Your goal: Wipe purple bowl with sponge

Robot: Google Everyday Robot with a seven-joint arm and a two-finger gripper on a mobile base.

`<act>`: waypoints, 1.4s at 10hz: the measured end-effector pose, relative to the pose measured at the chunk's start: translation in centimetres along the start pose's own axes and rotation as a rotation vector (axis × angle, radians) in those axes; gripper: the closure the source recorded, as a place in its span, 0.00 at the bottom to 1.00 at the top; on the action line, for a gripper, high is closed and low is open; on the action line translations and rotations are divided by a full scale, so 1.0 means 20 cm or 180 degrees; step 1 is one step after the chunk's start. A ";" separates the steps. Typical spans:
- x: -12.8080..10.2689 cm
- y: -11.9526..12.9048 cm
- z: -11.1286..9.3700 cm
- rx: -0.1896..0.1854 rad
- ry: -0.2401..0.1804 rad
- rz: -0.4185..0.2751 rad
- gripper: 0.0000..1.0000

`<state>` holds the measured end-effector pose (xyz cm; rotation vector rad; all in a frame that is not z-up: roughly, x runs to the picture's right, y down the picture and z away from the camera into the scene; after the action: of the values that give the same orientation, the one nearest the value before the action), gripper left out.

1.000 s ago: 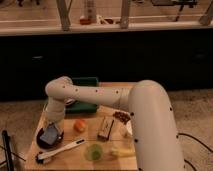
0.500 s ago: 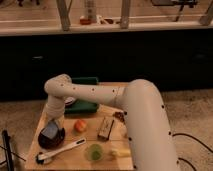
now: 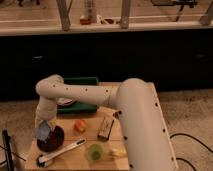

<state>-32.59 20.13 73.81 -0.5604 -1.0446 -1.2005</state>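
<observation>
Surface: pale wooden surface, dark cabinets behind
Claw: claw at the white arm's tip, low on the left, pinching the sponge
Sponge: small flat grey-blue sponge, tilted over the bowl's left rim
Bowl: small round dark purple bowl, front left
Nearby: white-handled brush just in front; translucent green cup further right

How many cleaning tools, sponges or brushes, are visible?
2. The sponge sits at the pincer over the purple bowl; the brush lies along the table's front edge. Others may hide behind the arm.

Probably head-high, downward view; gripper lower-left
</observation>
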 end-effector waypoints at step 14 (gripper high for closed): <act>-0.04 0.32 -0.02 -0.0175 -0.0085 0.0497 1.00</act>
<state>-26.53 22.20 73.99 -0.6900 -0.9741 -1.0894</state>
